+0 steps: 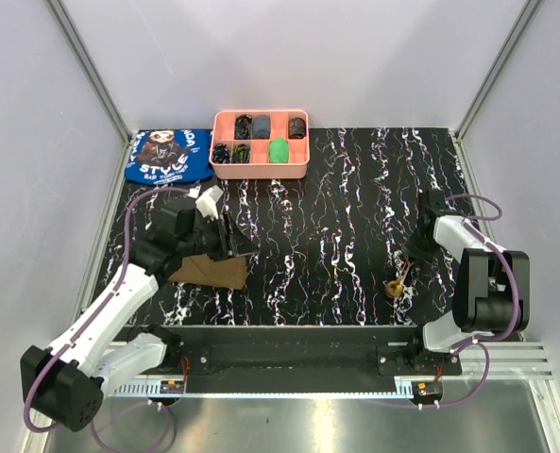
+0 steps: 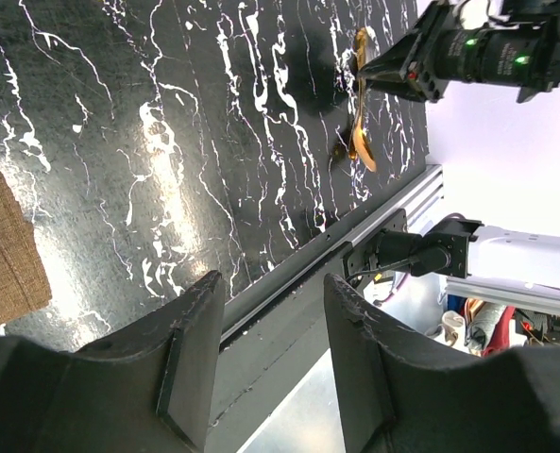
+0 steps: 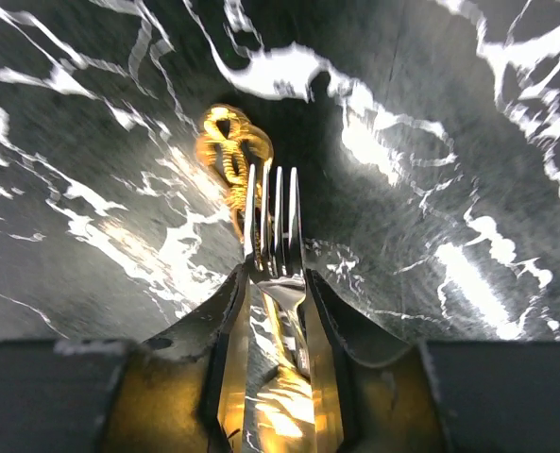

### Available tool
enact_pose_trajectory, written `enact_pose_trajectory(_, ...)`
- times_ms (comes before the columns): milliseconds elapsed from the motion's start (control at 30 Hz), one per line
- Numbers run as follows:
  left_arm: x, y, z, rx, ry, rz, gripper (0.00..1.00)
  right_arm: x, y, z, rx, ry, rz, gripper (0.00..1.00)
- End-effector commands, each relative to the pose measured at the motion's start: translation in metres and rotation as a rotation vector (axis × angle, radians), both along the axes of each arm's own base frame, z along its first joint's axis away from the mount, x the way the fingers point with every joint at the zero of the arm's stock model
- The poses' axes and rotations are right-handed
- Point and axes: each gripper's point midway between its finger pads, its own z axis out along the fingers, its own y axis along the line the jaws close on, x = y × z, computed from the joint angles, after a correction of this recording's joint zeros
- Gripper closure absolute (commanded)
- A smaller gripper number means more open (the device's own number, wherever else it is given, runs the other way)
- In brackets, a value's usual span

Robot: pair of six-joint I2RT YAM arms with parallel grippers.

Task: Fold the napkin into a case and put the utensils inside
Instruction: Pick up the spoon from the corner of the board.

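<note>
The olive-brown napkin (image 1: 209, 272) lies folded on the black marbled table at the left; its corner shows in the left wrist view (image 2: 6, 250). My left gripper (image 1: 225, 236) (image 2: 275, 283) hovers over the napkin's far edge, open, with nothing between its fingers. At the right, the gold spoon (image 1: 394, 286) (image 3: 232, 142) lies on the table. The fork (image 3: 275, 222) points away with its tines over the spoon. My right gripper (image 1: 412, 260) (image 3: 275, 283) is down at the table, its jaws closed against the fork's neck on both sides. Both utensils (image 2: 360, 142) show far off in the left wrist view.
A pink compartment tray (image 1: 261, 173) with small dark and green items stands at the back centre. A blue printed cloth (image 1: 169, 156) lies to its left. The metal front rail (image 2: 355, 236) runs along the table's near edge.
</note>
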Motion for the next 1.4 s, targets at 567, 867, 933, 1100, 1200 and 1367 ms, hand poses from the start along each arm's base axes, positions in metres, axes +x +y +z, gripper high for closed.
enact_pose_trajectory(567, 0.036, -0.103, 0.055, -0.194, -0.108, -0.186, 0.50, 0.083, 0.034, 0.145, 0.080, -0.355, 0.277, 1.00)
enact_pose_trajectory(867, 0.014, -0.142, 0.046, -0.178, -0.063, -0.271, 0.50, 0.037, 0.006, 0.054, 0.172, -0.118, 0.038, 0.52)
enact_pose_trajectory(933, 0.004, -0.141, 0.039, -0.174, -0.049, -0.296, 0.50, 0.021, 0.016, 0.041, 0.232, -0.074, -0.036, 0.52)
enact_pose_trajectory(1100, 0.001, -0.139, 0.020, -0.122, -0.052, -0.252, 0.48, -0.013, 0.038, 0.018, 0.280, -0.020, -0.080, 0.50)
enact_pose_trajectory(1200, 0.003, -0.157, -0.011, -0.044, -0.003, -0.201, 0.47, -0.018, 0.033, 0.019, 0.251, -0.025, -0.113, 0.49)
enact_pose_trajectory(1367, -0.017, -0.220, -0.030, -0.003, 0.047, -0.244, 0.46, -0.005, 0.016, 0.044, 0.167, -0.124, -0.170, 0.43)
